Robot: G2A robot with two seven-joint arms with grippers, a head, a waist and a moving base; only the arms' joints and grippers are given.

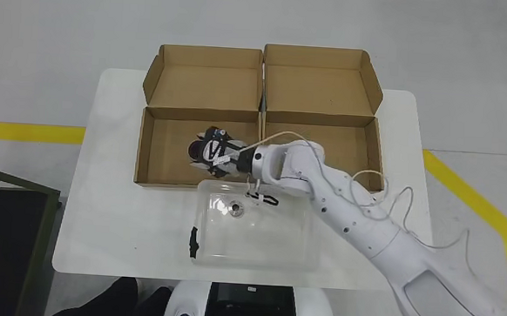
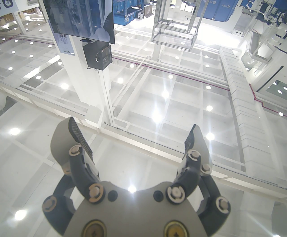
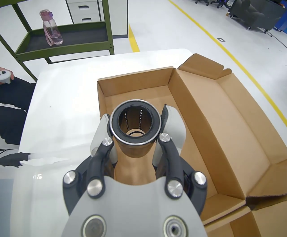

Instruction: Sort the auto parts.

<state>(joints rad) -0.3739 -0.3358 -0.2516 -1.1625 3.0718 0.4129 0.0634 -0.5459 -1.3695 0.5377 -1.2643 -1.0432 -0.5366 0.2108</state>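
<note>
Jaws on the right gripper (image 3: 136,116) pinch a round black metal tube (image 3: 134,149) above the brown cardboard box (image 3: 134,78); it might slip

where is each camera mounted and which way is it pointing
Top view: above the arms, looking straight down at the table, the left box, the right box and a clear tray; the right arm extends over the left box.
Left wrist view: on the left wrist, facing up at the ceiling; its open, empty jaws show.
Right wrist view: on the right wrist, looking down into the left box; its jaws are shut on a bearing.
Shared: top and right wrist views both show the left box and table.
</note>
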